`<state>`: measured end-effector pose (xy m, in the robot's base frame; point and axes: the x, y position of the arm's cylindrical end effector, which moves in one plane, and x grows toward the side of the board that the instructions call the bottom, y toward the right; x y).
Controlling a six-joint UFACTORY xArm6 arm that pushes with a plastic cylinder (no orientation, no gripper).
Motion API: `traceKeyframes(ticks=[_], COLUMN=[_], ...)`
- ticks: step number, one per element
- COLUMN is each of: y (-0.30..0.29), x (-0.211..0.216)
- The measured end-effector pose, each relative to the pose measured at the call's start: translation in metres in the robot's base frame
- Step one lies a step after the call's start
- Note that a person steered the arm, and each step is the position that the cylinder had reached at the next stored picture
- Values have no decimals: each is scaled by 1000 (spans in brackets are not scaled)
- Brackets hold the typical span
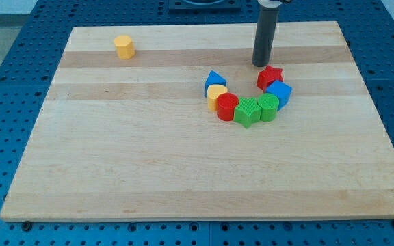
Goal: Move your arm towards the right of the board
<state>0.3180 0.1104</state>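
Note:
My tip (261, 64) rests on the wooden board (149, 171) in the upper right part of the view, just above and slightly left of a red star block (269, 76). Below the star an arc of blocks curves to the left: a blue cube (279, 92), a green round block (268, 107), a green star block (247, 112), a red round block (227, 106), a yellow heart-like block (217, 94) and a blue triangular block (215, 80). A yellow hexagonal block (124, 46) stands alone at the view's upper left.
The board lies on a blue perforated table (5, 41). The rod's dark shaft (266, 31) rises from the tip to the view's top edge.

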Motion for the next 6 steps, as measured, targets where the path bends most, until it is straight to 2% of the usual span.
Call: traceKeyframes(ticks=[4,5,6], y=[1,28,80], x=[15,1,-14])
